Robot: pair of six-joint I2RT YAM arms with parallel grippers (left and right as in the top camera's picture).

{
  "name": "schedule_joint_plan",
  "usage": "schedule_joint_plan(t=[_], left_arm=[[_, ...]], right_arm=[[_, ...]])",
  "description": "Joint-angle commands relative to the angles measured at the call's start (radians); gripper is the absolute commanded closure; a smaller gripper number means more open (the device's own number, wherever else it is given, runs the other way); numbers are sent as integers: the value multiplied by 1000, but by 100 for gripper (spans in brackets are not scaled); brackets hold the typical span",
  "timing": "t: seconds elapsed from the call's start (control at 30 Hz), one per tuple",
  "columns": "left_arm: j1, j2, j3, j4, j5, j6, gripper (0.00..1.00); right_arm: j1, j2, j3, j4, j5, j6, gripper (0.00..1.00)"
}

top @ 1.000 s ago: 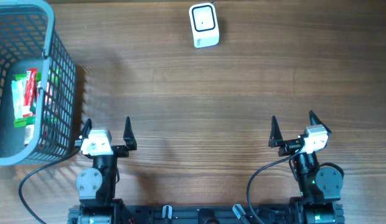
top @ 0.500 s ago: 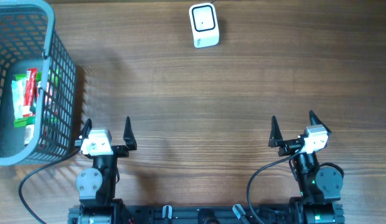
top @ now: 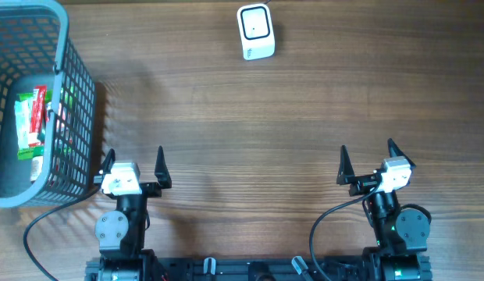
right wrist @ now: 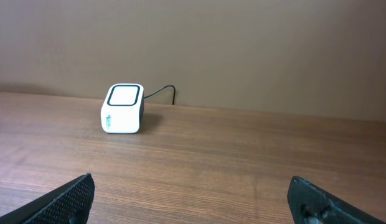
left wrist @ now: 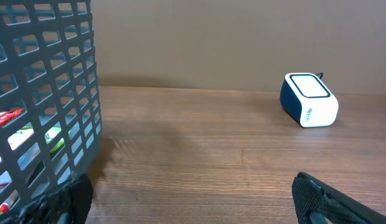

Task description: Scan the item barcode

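A green, white and red packaged item (top: 31, 125) lies inside the grey mesh basket (top: 76, 86) at the table's left; through the basket wall it also shows in the left wrist view, the item (left wrist: 18, 134). The white barcode scanner (top: 255, 31) stands at the far middle of the table, and each wrist view shows the scanner (left wrist: 308, 99) (right wrist: 122, 109) too. My left gripper (top: 134, 161) sits open near the front edge, just right of the basket, holding nothing. My right gripper (top: 367, 160) is open at the front right, with bare wood between its fingers.
The basket (left wrist: 43, 93) stands close to my left gripper's left finger. A cable runs from the scanner toward the back wall (right wrist: 162, 93). Bare wooden tabletop (top: 250, 133) stretches between the grippers and the scanner.
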Motion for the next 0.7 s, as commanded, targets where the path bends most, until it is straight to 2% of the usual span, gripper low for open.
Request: schedule_joint_plan(t=[0.0, 0.5, 0.67], left_arm=[[-4, -8, -2, -3, -13, 16, 0], [-4, -8, -2, 0, -12, 15, 0], [-4, -7, -2, 4, 63, 3, 0]], right_arm=[[-7, -5, -1, 3, -16, -17, 0], [-7, -5, -1, 3, -16, -17, 0], [-7, -5, -1, 3, -16, -17, 0]])
